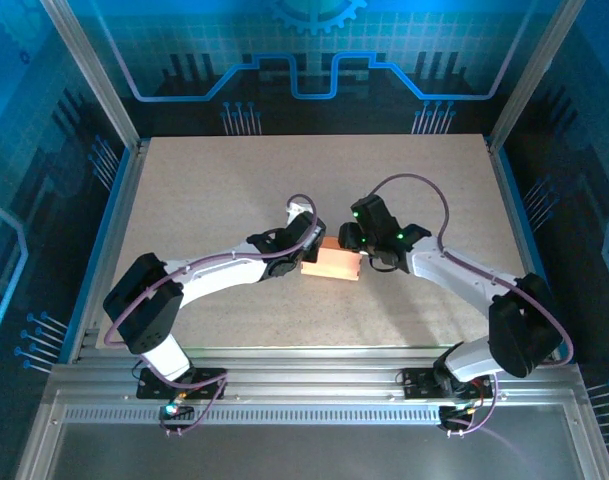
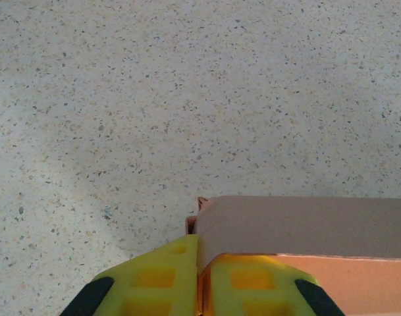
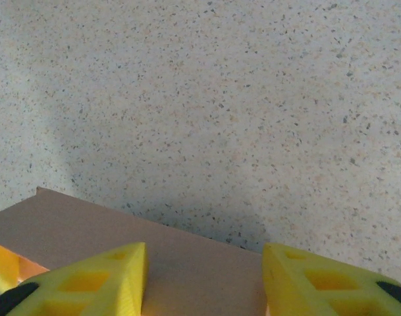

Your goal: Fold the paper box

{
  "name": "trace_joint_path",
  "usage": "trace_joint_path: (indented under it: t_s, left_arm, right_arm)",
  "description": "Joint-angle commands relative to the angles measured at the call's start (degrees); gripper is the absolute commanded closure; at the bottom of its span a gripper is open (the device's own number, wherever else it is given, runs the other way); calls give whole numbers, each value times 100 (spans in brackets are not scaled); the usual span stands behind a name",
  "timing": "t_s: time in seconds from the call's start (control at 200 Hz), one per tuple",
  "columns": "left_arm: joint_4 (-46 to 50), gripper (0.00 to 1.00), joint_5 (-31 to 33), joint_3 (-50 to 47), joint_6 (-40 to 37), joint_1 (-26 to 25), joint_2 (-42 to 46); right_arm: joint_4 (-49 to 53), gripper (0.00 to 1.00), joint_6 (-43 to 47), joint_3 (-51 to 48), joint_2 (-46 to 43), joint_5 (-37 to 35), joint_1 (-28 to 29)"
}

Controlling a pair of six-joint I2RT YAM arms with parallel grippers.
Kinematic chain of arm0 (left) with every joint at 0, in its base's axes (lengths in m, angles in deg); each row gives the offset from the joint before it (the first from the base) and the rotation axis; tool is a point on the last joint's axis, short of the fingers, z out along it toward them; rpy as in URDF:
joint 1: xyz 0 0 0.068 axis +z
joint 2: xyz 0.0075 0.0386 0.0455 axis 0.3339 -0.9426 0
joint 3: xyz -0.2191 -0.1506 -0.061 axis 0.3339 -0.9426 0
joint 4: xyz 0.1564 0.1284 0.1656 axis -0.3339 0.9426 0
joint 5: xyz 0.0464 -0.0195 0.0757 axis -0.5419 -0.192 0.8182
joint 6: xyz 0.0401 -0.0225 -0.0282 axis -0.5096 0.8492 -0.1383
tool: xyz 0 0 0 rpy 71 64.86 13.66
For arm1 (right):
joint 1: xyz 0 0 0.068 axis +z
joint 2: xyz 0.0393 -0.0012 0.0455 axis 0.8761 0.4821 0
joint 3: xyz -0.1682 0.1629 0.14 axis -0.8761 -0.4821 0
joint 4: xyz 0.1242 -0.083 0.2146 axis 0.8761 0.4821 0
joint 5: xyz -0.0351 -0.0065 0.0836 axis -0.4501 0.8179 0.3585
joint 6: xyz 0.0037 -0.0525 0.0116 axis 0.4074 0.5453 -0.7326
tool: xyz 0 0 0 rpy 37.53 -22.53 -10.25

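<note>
Left gripper (image 2: 200,255) is pinching the paper box (image 2: 305,227) edge tight between its jaws; right gripper (image 3: 203,253) is straddling a panel, jaws sitting apart.

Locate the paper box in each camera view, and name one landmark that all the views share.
Top external: paper box at the centre of the speckled tabletop.
Left wrist: box lower right, its edge pinched in the left gripper.
Right wrist: box lower left, seen between the right gripper's parted fingers.
Shared landmark: the speckled tabletop.
</note>
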Motion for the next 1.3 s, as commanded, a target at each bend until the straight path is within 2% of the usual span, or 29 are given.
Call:
trace_joint_path:
  t_s: [0.0,0.12,0.265,0.445,0.665,0.875,0.95,1.026,1.071,1.296]
  left_arm:
    - [858,90,-80,-283,109,-30,-304]
    - [699,91,-29,-435,145,-56,-267]
    - [396,92,52,-591,150,-73,-223]
    - [62,91,310,-859,132,-134,-136]
    - [-356,91,512,-1254,105,-205,-29]
    - [-569,92,662,-1370,-53,-330,-159]
    - [-623,92,643,-1410,-53,-329,-170]
    - [-681,92,618,-1420,-79,-332,-161]
    - [-770,92,612,-1465,-154,-346,-153]
    - [-1107,92,755,-1740,-342,-407,-83]
  right_arm:
    - [570,56,-174,-427,-66,-152,154]
    - [269,60,-121,-771,-324,-210,199]
    - [198,66,53,-710,-469,-280,275]
    - [-48,74,-230,-1290,-607,-377,365]
    - [-228,78,-476,-1920,-1170,-617,467]
    - [-233,84,-583,-2169,-1091,-544,570]
    - [-171,83,-556,-2169,-1225,-593,623]
    - [-91,75,-416,-2065,-1379,-636,626]
    - [-29,74,-286,-1966,-1452,-661,628]
    - [550,77,-202,-1475,-1337,-708,556]
